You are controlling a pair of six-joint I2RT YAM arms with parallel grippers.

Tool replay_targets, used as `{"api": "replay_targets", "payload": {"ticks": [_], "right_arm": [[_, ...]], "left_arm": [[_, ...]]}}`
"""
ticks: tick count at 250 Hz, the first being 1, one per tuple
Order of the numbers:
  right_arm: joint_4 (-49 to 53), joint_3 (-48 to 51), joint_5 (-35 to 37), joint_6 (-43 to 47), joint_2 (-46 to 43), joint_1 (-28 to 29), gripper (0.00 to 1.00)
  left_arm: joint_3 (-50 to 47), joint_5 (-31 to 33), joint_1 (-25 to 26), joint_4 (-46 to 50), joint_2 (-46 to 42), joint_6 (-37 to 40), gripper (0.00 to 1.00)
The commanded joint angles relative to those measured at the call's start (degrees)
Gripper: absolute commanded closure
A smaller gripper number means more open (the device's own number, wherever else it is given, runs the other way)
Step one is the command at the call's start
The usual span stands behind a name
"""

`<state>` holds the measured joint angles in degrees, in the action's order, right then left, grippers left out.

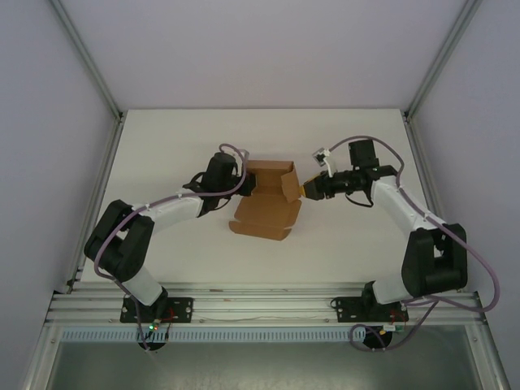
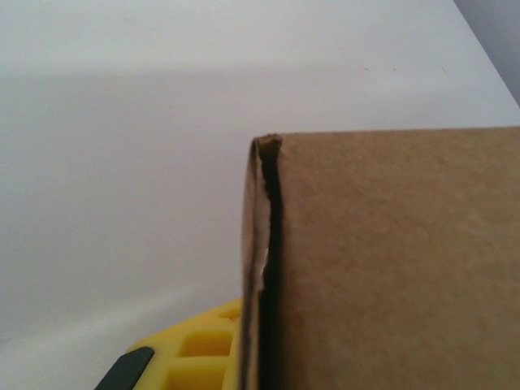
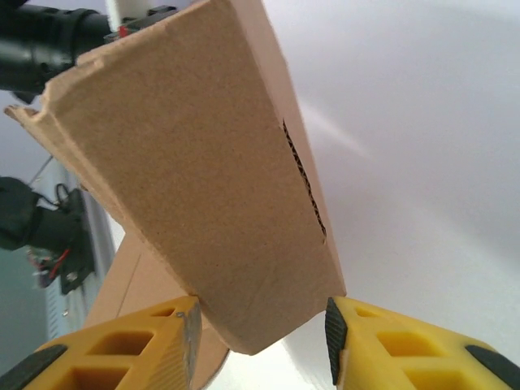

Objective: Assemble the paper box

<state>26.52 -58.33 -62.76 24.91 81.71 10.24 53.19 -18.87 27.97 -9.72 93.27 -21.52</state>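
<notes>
The paper box (image 1: 264,203) sits half built on the table (image 1: 162,146), front part lying flat, with the left gripper (image 1: 237,181) pinched tight on one wall (image 2: 256,268) and a side flap (image 3: 203,162) between the right gripper (image 3: 262,307) fingers, though nobody can tell if they squeeze it

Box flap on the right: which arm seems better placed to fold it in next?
Probably right. Its fingers straddle the raised flap; the left fingers are busy pinching the box wall.
</notes>
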Motion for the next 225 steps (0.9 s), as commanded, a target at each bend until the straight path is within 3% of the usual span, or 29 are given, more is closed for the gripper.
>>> {"api": "replay_targets", "payload": {"ticks": [1, 31, 61, 149, 175, 225], "right_arm": [[-5.7, 0.7, 11.9, -6.5, -3.0, 2.9, 0.55], [-6.9, 0.4, 21.8, -10.0, -3.6, 6.5, 0.55], [-7.1, 0.4, 25.3, -12.1, -4.3, 8.6, 0.55], [-3.4, -0.4, 19.5, -8.9, -4.1, 9.7, 0.49], [0.1, -1.0, 18.0, -6.6, -4.8, 9.7, 0.62], [3.0, -1.5, 17.2, -4.6, -5.5, 9.7, 0.59]], "left_arm": [[1.1, 0.7, -0.3, 1.1, 1.1, 0.2, 1.00], [2.2, 4.3, 0.1, 3.9, 1.4, 0.3, 1.00], [2.5, 6.4, 0.5, 4.9, 1.6, 0.4, 1.00], [2.6, 5.5, 1.2, 4.9, 1.7, 1.9, 1.00], [2.4, 2.7, 1.2, 4.2, 1.3, 3.3, 1.00], [2.5, -0.6, 1.3, 3.6, 1.3, 4.2, 1.00]]}}
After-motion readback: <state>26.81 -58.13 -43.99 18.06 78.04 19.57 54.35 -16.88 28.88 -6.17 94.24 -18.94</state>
